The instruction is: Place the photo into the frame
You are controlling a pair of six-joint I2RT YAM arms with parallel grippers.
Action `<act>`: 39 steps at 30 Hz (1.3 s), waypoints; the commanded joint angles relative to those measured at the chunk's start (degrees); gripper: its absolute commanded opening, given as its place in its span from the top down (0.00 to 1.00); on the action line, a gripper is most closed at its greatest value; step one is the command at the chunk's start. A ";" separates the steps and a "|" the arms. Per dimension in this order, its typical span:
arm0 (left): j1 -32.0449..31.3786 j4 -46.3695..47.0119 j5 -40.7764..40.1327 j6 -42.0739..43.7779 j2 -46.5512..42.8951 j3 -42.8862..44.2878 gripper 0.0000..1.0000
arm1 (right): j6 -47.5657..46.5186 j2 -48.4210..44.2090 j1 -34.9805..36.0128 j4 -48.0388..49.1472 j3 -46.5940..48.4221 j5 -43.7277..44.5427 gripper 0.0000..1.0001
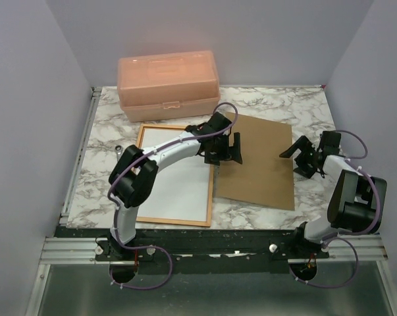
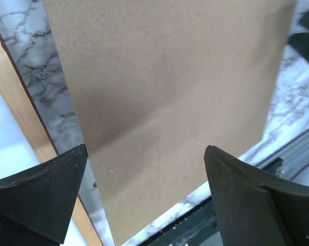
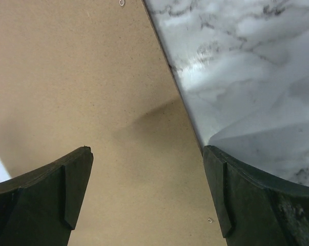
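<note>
The photo (image 1: pixel 182 184) lies white-back-up inside the frame (image 1: pixel 172 222) on the worktop (image 1: pixel 277 105), seemingly seated, so the left hand (image 1: pixel 224 157) and right hand (image 1: pixel 295 161) hang wide open, empty, over the board (image 1: pixel 261 178), probably to fetch it.

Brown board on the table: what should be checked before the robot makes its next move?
1. Left gripper open, empty: ok.
2. Right gripper open, empty: ok.
3. Brown board lying flat: ok.
4. Board's corner clear of the frame: cannot tell.
5. White sheet sitting inside the frame: ok.
6. Sheet is the photo, face down: cannot tell.
</note>
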 commanded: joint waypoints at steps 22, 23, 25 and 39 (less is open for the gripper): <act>1.72 -11.88 -18.10 1.11 -26.75 -24.69 0.02 | 8.42 -9.30 14.75 -10.53 -5.45 -0.36 0.02; 2.05 -12.23 -18.80 1.31 -27.05 -25.13 0.01 | 8.09 -9.91 14.73 -11.54 -5.00 1.68 0.02; 2.42 -12.87 -19.89 1.51 -27.63 -25.64 0.02 | 7.37 -11.02 14.78 -12.88 -4.20 4.33 0.02; 4.17 -3.41 -10.21 3.00 -31.85 -31.38 0.01 | 7.88 -4.01 18.48 -7.48 -7.10 0.14 0.02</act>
